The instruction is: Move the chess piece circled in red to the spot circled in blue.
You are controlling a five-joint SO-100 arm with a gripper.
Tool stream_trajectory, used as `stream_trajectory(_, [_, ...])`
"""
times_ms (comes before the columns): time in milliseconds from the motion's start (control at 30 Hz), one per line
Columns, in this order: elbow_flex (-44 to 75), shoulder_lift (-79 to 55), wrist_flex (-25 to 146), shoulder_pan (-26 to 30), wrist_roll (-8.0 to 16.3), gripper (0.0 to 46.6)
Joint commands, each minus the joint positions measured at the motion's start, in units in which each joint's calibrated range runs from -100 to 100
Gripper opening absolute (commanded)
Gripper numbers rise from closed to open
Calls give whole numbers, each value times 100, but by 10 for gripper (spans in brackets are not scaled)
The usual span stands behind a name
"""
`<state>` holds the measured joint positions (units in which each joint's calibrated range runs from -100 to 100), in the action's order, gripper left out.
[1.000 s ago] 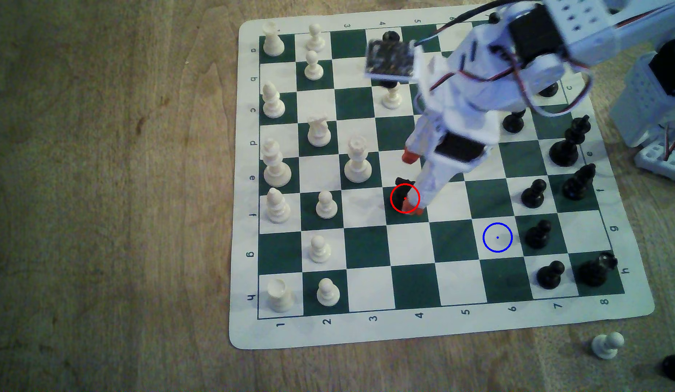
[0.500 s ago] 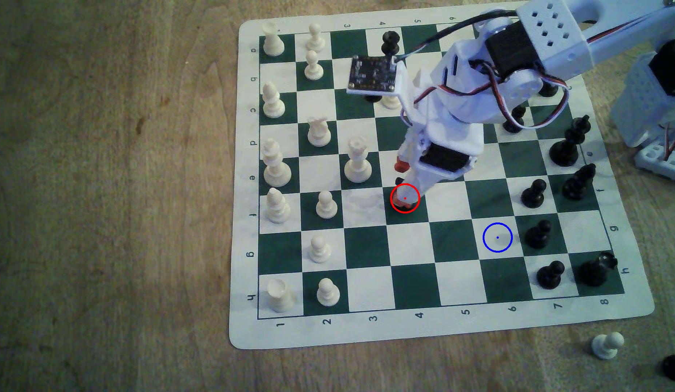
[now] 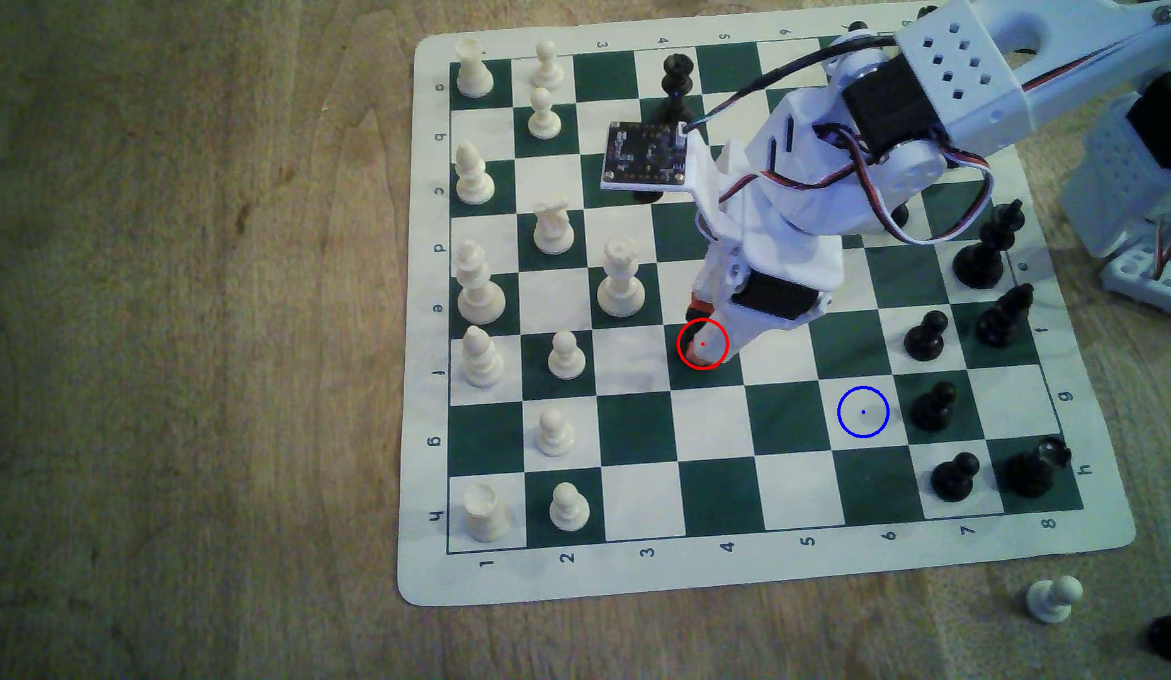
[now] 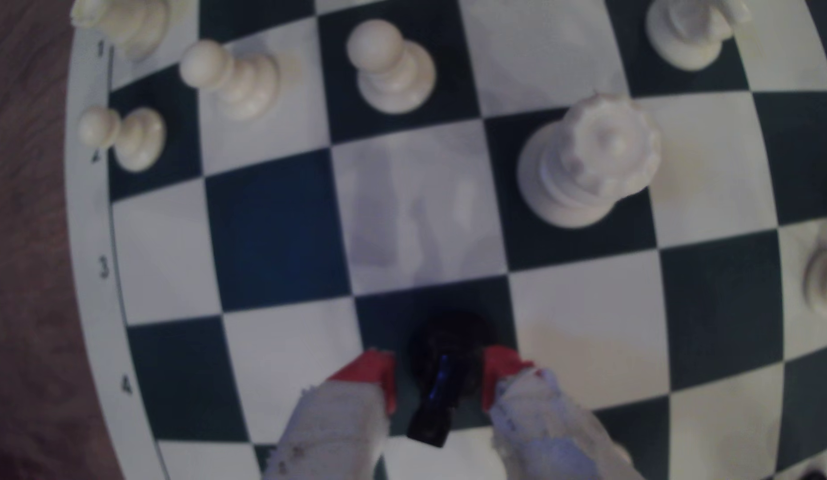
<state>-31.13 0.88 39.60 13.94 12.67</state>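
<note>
White arm (image 3: 799, 196), red-tipped end effector (image 4: 439, 374)

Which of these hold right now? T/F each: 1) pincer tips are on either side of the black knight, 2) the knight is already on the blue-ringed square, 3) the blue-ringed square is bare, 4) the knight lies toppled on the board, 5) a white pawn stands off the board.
1) True: the pincer has its red tips either side of the black knight; whether they touch it is unclear.
2) False: the knight is on the red-ringed dark square, not the blue-ringed square.
3) True: no piece stands on it.
4) False: it looks upright on its base.
5) True: a white pawn stands on the wooden table, past the chessboard corner.
</note>
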Motion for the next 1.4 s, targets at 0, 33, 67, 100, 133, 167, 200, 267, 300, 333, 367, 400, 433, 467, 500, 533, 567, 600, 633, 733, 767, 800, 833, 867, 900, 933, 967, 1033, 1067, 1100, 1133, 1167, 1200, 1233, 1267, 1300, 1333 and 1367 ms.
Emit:
stream_trajectory(0, [539, 201, 61, 41, 15, 70])
stream_trajectory(33, [539, 201, 61, 41, 20, 68])
stream_trajectory(67, [539, 201, 61, 41, 20, 66])
stream_trajectory(100, [539, 201, 61, 41, 24, 64])
stream_trajectory(133, [539, 192, 45, 41, 29, 56])
stream_trajectory(167, [539, 192, 12, 41, 49, 50])
stream_trajectory(200, [548, 184, -4, 49, 63, 47])
stream_trajectory(267, [584, 158, -4, 57, 68, 41])
stream_trajectory(300, [620, 141, -4, 65, 68, 28])
stream_trajectory(333, [629, 133, -4, 65, 68, 18])
stream_trajectory(367, [638, 133, -4, 65, 68, 15])
stream_trajectory(400, [656, 133, -4, 65, 73, 13])
stream_trajectory(433, [684, 158, 4, 65, 83, 9])
stream_trajectory(467, [702, 175, 20, 65, 88, 8])
stream_trajectory(500, [738, 209, 53, 57, 98, 5])
stream_trajectory(533, [765, 243, 94, 57, 98, 4])
stream_trajectory(567, [874, 345, 241, 41, 117, 3])
stream_trajectory(600, [1037, 464, 462, 26, 137, 3])
stream_trajectory(633, [1110, 515, 561, 26, 151, 3])
stream_trajectory(733, [1418, 693, 1011, 34, 186, 3])
stream_trajectory(767, [1509, 752, 1175, 41, 200, 3])
stream_trajectory(800, [1627, 829, 1372, 57, 210, 3])
stream_trajectory(833, [1708, 905, 1544, 81, 220, 3])
stream_trajectory(867, [1844, 1041, 1879, 135, 239, 3])
stream_trajectory(900, [1899, 1109, 2035, 159, 244, 3])
stream_trajectory(933, [1926, 1177, 2191, 190, 264, 3])
stream_trajectory(967, [1935, 1245, 2346, 229, 274, 3])
stream_trajectory(1033, [1889, 1415, 2698, 347, 332, 3])
stream_trajectory(1067, [1862, 1466, 2846, 401, 361, 3])
stream_trajectory(1100, [1826, 1516, 2960, 472, 405, 3])
stream_trajectory(1133, [1781, 1576, 3075, 558, 444, 3])
stream_trajectory(1167, [1663, 1669, 3222, 785, 518, 3])
stream_trajectory(1200, [1618, 1720, 3263, 855, 547, 3])
stream_trajectory(1233, [1527, 1814, 3296, 949, 571, 3])
stream_trajectory(1267, [1400, 1907, 3304, 1035, 596, 3])
stream_trajectory(1300, [1110, 2094, 3239, 1191, 640, 3])
stream_trajectory(1333, [865, 2204, 3157, 1269, 669, 3])
stream_trajectory(1367, [666, 2280, 3083, 1332, 689, 3])
